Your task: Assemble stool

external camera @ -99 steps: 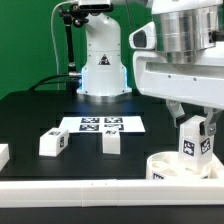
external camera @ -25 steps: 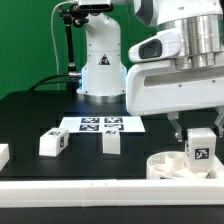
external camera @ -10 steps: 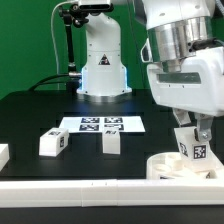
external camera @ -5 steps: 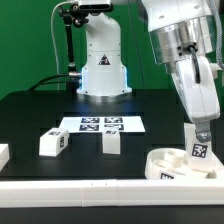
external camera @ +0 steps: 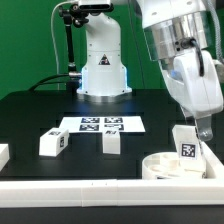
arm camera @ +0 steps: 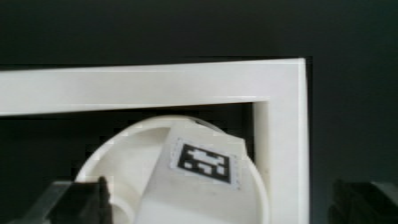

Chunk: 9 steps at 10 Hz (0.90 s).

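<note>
The round white seat [external camera: 165, 168] lies at the front of the exterior view's right, against the white border rail. One white tagged leg [external camera: 186, 146] stands on it, leaning a little. My gripper [external camera: 204, 130] hangs tilted just above and to the exterior view's right of that leg and holds nothing. In the wrist view the gripper [arm camera: 222, 208] has its dark fingers [arm camera: 80, 200] wide apart, with the seat [arm camera: 143, 170] and the leg's tag [arm camera: 210, 163] between and beyond them. Two more legs [external camera: 52, 143] [external camera: 111, 143] lie loose on the black table.
The marker board [external camera: 100, 125] lies flat mid-table in front of the arm's base [external camera: 101, 70]. A white border rail [external camera: 80, 187] runs along the front edge and forms a corner in the wrist view [arm camera: 276, 90]. Another white part [external camera: 3, 155] shows at the left edge.
The gripper was shut on the leg over the seat, then tilted, let go and moved slightly down and to the right. The leg now stands free on the seat, shifted slightly left.
</note>
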{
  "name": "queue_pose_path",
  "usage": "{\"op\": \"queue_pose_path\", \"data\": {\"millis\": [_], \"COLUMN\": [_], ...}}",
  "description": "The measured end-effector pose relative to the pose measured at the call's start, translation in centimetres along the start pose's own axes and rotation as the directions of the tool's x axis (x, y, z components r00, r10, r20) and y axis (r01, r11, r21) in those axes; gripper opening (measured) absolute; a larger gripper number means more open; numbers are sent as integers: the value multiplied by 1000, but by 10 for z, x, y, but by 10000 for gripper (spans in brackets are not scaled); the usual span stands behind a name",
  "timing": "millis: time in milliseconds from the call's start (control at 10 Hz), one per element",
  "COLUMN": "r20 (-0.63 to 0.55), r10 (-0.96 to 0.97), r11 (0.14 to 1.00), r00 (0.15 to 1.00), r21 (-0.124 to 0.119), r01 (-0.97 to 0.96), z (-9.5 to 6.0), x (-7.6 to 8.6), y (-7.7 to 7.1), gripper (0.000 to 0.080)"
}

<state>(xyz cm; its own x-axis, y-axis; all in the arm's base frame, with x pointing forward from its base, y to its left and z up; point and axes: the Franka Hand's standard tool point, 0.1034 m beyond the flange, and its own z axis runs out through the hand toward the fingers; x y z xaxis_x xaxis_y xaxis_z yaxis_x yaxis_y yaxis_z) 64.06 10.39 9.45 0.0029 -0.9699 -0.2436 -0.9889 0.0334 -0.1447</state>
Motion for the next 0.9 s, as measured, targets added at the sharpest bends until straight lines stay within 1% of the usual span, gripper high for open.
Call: {"op": "queue_pose_path", "data": {"millis": [100,200,400,500,600,800,900], "r20": [-1,0,-2,3,23,57,67], "r10": [-63,-61,-200,-302,-454,-621,-695], "r11": [998,998,980,953,888,777,710], "r00": [998,998,980,953,891,782,716], "r21": [8,6,4,-20,-70,-89,-93], "r01": [63,61,200,302,454,624,698], "z": [-4,-2,-2,-1,-3,-10,-11], "x": [0,-1,-1,-1,0,-1,-2], "y": [-2,-1,-1,2,6,3,3], "gripper": [643,643,649,649,649,649,649]}}
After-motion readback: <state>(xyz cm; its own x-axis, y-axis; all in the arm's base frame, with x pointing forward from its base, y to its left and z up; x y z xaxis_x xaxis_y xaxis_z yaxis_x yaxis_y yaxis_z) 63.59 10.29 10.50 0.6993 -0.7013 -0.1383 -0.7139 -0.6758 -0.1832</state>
